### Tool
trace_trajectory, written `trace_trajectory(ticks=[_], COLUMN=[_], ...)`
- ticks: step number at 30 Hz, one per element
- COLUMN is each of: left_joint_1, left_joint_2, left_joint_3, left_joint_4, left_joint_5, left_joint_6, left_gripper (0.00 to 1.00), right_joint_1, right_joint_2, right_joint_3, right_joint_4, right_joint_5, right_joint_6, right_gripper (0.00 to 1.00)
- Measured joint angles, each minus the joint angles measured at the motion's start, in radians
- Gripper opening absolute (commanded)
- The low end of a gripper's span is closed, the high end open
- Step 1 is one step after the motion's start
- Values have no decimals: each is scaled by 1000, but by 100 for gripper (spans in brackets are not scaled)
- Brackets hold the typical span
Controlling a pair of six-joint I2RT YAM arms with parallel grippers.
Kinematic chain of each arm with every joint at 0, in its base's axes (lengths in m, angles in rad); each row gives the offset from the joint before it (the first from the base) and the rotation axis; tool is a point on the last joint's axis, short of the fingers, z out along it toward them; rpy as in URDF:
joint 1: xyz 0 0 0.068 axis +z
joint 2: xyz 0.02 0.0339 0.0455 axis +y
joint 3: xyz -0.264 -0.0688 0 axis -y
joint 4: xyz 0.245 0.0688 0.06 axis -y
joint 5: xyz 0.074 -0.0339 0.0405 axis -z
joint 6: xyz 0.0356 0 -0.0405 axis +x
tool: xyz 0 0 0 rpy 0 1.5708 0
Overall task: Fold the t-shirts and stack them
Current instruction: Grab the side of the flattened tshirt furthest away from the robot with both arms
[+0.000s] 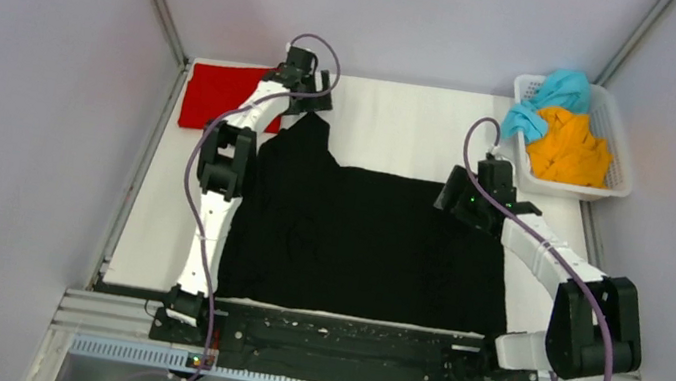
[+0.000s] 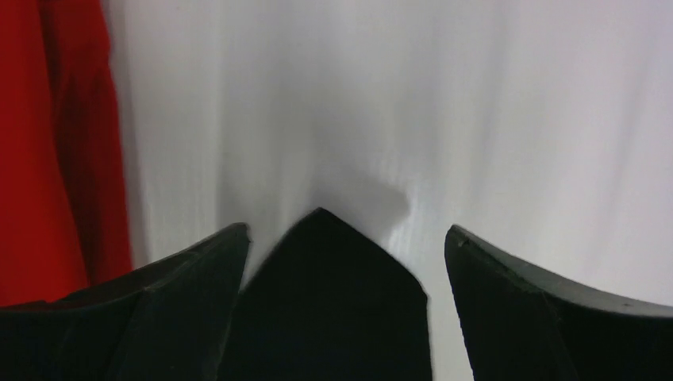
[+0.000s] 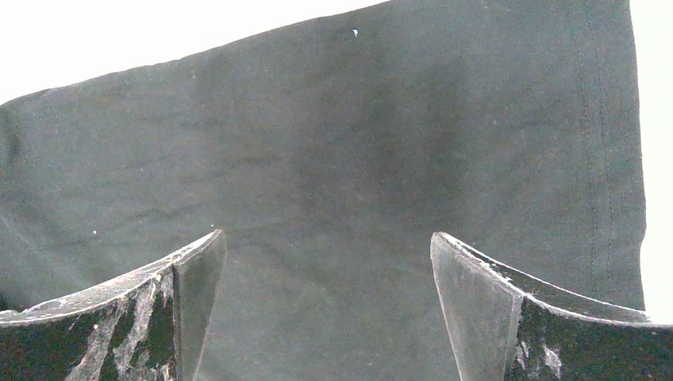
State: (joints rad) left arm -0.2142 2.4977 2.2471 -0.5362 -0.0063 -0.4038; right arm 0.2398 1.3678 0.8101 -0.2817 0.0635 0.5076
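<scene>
The black t-shirt lies spread flat on the white table, one sleeve pointing to the far left. My left gripper is open over that sleeve's tip, which lies between its fingers. My right gripper is open just above the shirt's far right edge; black cloth fills its view between the fingers. The red t-shirt lies folded at the far left corner and shows in the left wrist view. The teal and orange t-shirts lie crumpled in the basket.
A white plastic mesh basket stands at the far right edge of the table. Bare white table lies beyond the black shirt. Grey walls close in the sides and back.
</scene>
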Motion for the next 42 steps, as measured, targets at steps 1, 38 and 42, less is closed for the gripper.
trace_trajectory(ticks=[1,38,42], left_joint_1=[6,-63,-81], left_joint_2=[20,112,112], left_joint_3=[5,162,162], left_joint_4=[0,-215,-220], left_joint_5=[11,-219,-225], left_joint_6=[-5,6,12], left_gripper=[99,25,0], right_joint_1=[0,0,0], right_joint_2=[4,11,10], right_joint_3=[0,-1,-1], right_joint_4=[0,-32,-37], right_joint_5=[0,92,101], right_joint_6=[0,-11,-10], right_gripper=[99,99,99])
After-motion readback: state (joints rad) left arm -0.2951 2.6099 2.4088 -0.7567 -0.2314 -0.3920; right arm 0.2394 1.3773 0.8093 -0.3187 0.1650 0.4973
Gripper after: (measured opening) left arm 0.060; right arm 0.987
